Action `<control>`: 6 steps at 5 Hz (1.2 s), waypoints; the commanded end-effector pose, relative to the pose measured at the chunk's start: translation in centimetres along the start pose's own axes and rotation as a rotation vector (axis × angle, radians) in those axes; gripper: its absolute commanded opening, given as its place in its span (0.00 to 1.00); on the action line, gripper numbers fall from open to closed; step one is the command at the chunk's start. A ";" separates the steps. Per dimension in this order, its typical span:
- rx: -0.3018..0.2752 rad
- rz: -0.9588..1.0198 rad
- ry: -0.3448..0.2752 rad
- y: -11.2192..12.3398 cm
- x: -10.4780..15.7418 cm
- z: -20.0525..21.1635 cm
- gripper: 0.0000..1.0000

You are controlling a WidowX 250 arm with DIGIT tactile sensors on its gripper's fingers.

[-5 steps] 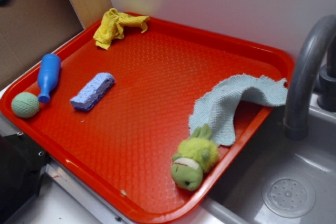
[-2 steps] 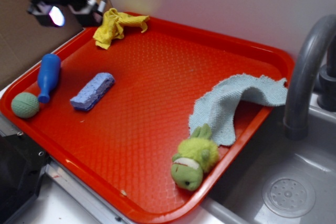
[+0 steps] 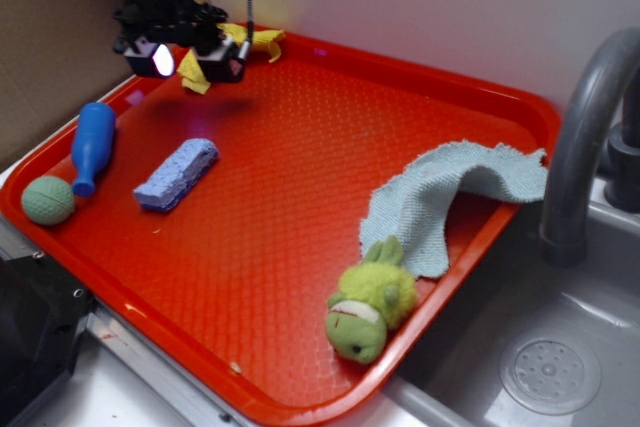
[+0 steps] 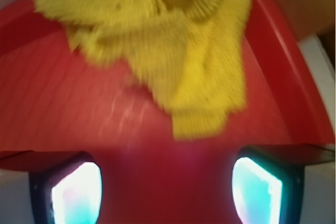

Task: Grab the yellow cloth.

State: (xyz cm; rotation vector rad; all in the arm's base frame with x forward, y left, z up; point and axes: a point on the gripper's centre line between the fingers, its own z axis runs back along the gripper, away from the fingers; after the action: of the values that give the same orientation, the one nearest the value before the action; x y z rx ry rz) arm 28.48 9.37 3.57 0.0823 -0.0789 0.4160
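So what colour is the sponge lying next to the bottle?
The sponge is light blue-purple, lying on the red tray beside the blue bottle; the exterior view shows it best.

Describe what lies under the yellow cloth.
The yellow cloth lies crumpled on the red tray, in a corner by its raised rim. Around it only bare tray shows; whatever its folds cover cannot be seen. The hand hovers above it.

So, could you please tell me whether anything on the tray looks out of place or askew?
Yes: the blue-grey cloth droops over the red tray's right rim towards the sink, and the blue bottle lies on its side. Nothing looks spilled or damaged.
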 end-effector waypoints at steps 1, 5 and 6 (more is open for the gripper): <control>0.013 -0.029 -0.023 -0.9 1.7 -0.5 1.00; 0.106 -0.059 -0.190 1.0 4.6 0.5 1.00; 0.090 -0.039 -0.256 1.2 5.3 1.0 1.00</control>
State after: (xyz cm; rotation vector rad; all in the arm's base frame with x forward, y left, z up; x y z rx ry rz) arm 32.39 11.53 3.13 0.2195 -0.2538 0.3536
